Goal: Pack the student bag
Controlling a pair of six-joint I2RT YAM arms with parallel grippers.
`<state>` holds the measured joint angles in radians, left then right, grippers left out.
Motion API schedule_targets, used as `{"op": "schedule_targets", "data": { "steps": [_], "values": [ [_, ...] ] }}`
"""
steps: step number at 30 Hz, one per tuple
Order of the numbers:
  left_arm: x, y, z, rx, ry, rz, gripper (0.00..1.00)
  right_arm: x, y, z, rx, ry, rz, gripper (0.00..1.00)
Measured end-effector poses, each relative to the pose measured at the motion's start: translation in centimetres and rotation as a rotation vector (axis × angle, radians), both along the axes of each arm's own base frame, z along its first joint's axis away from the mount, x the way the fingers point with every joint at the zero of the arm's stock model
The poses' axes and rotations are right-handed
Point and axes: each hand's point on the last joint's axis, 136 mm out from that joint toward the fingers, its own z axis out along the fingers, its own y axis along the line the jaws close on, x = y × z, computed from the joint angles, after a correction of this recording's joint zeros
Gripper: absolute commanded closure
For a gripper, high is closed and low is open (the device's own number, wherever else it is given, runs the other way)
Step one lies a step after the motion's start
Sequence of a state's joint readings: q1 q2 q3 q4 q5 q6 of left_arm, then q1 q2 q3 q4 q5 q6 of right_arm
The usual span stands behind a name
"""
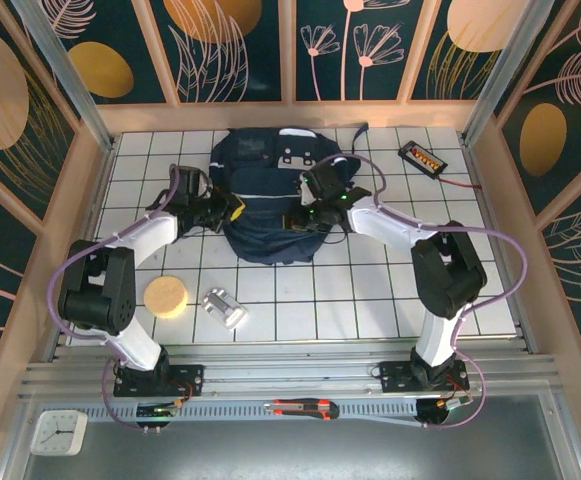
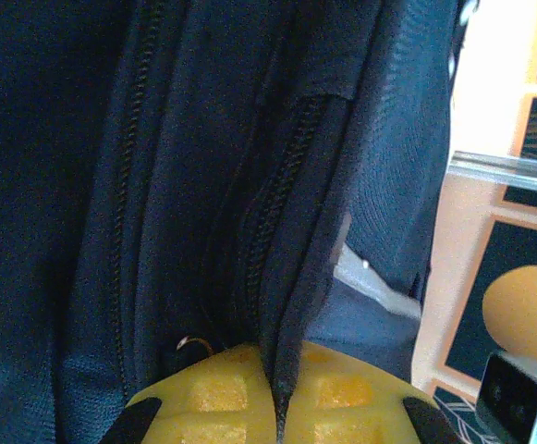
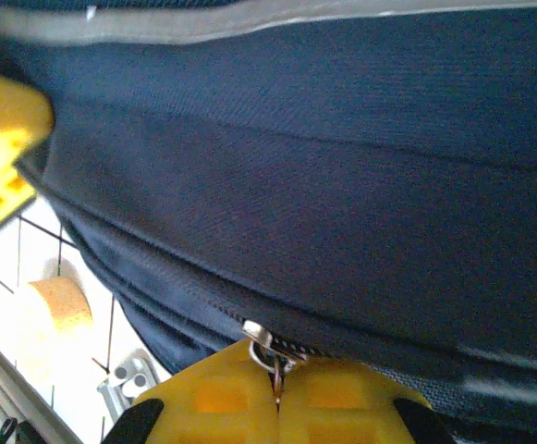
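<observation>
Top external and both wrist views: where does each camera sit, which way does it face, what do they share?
Top external: above, behind the bases, looking down at the table; both arms, left gripper and right gripper on the student bag.
Left wrist: close against the bag's zips; its yellow fingers pinch a fold.
Right wrist: along the bag's side; its fingers clamp the zipper pull.
Shared: top and right wrist both catch the tan disc.

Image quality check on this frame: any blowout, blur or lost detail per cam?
Top external: even light, sharp, but the student bag reads nearly black. Left wrist: fabric soft-focused up close, background at right blown out. Right wrist: weave crisp, table at lower left overexposed, tan disc washed out.
</observation>
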<state>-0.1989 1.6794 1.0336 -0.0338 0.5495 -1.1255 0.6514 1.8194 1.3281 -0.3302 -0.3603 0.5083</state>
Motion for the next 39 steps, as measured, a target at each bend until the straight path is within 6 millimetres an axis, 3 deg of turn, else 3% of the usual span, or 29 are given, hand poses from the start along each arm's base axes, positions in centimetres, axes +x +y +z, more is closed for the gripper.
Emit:
{"op": "schedule_targets", "data": {
  "steps": [1,6,8,17,22,25,29,33,36,39],
  "values": [
    [0.4,0.4,-0.1,0.010,0.002,0.003,0.94,-0.3,0.7,-0.2,-0.002,0.003,0.013,1.00],
    [2.4,2.5,-0.4,0.063,-0.013,0.044,0.56,-1.1,3.8,-0.7,-0.019,0.004,0.072,1.00],
    [2.6,3.0,-0.1,0.070,-0.029,0.062,0.51,-1.5,4.0,-0.7,-0.022,0.013,0.082,1.00],
    [-1.2,2.7,1.5,-0.052,-0.053,0.148,0.45,-1.6,4.1,-0.6,-0.017,0.030,0.090,1.00],
    [-1.3,-0.5,2.5,-0.130,-0.063,0.127,0.44,-1.6,4.1,-0.7,-0.021,0.039,0.092,1.00],
    [-1.2,-2.1,2.0,-0.162,-0.049,0.120,0.44,-1.5,4.1,-0.8,-0.022,0.040,0.090,1.00],
    [-0.9,-2.7,0.3,-0.172,-0.004,0.138,0.44,-1.4,4.0,-0.9,-0.028,0.041,0.085,1.00],
    [-0.9,-2.9,0.1,-0.173,0.005,0.142,0.44,-1.4,3.9,-0.9,-0.030,0.042,0.083,1.00],
    [-0.9,-3.0,-0.3,-0.172,0.016,0.142,0.47,-1.4,3.9,-0.9,-0.030,0.041,0.082,1.00],
    [-1.0,-3.4,-1.1,-0.167,0.036,0.138,0.65,-1.3,3.8,-0.9,-0.032,0.040,0.081,1.00]
  ]
}}
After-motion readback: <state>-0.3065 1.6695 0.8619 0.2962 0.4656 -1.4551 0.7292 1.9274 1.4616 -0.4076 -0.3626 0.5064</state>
